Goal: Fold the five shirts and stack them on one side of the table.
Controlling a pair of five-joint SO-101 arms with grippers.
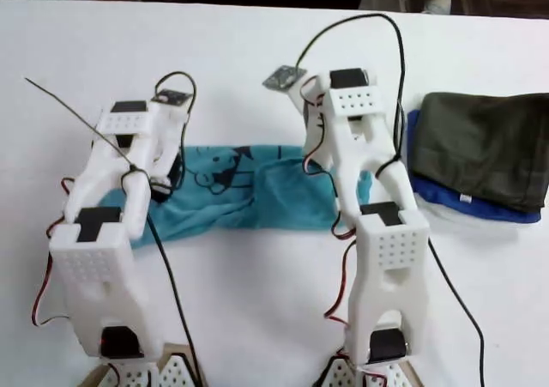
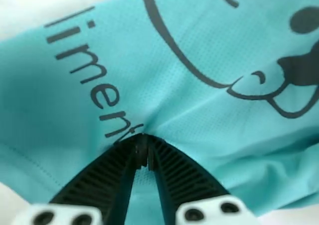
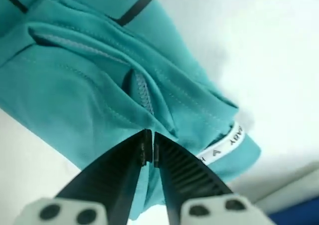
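High view: teal shirt (image 1: 249, 194) lies as a long folded band across mid table (image 1: 257, 301). Left arm (image 1: 107, 207) is over its left end, right arm (image 1: 369, 181) over its right end. The stack is at the right side: dark green shirt (image 1: 485, 142) on blue shirt (image 1: 446, 196), just beside the band's right end. Risk: if the 2 arms lift or swing out of sync, the band twists & the fold opens. Carried right too low, it could drag the stack askew.

Left wrist view: left gripper (image 2: 143, 147) is pressed together, pinching a small ridge of the teal shirt by the print. Prob. top layer only (my guess), so lower layers may get left behind & the shirt unfolds on lift.

Right wrist view: right gripper (image 3: 148, 147) is closed too, but holding nothing, over the shirt near the neck label (image 3: 224, 142), w/ several layers bunched there. There's no bite at the tips, so a lift now would leave this end of the cloth behind.
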